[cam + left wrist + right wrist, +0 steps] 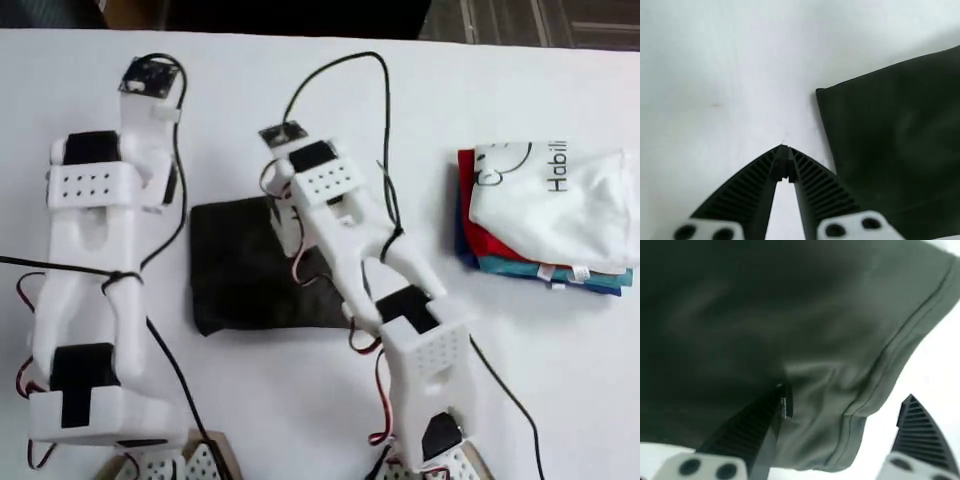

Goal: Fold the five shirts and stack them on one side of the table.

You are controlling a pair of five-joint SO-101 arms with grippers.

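Note:
A black shirt (245,270) lies folded in the middle of the white table (300,420). In the high view my right gripper (287,222) hangs over its far right part. Seen from the right wrist, that gripper (847,402) is open: one finger rests on the dark cloth (765,315), the other stands past the hemmed edge, over bare table. My left gripper (784,150) is shut on nothing above bare table, just left of the shirt's corner (890,135). In the high view the left gripper (168,185) sits mostly hidden under its arm.
A stack of folded shirts (550,200) sits at the right side, a white printed one on top of red, blue and teal ones. Black cables trail from both arms across the table. Bare table stretches along the far edge and between the black shirt and the stack.

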